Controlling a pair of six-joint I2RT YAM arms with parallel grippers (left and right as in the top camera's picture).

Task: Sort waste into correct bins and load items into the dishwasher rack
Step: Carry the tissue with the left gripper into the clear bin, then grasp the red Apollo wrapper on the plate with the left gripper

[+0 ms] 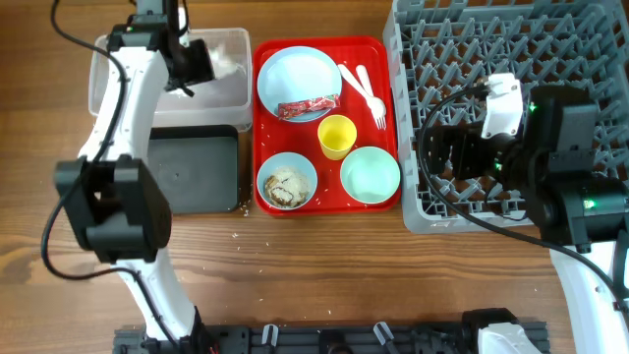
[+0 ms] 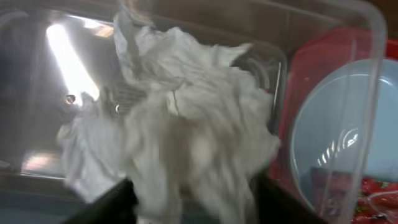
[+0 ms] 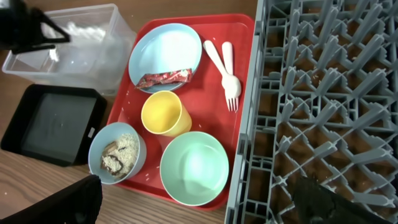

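Handling: crumpled white paper napkin looks light, soft and springy; best pinched at a thick fold.
Place: inside the clear see-through plastic tub, between the jaws.
Left tool: jaws apart, napkin loose.

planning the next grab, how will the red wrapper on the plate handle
The red wrapper looks thin and flat, so probably floppy and light. Its shiny film may slip, and lying on the plate it could slide rather than lift.
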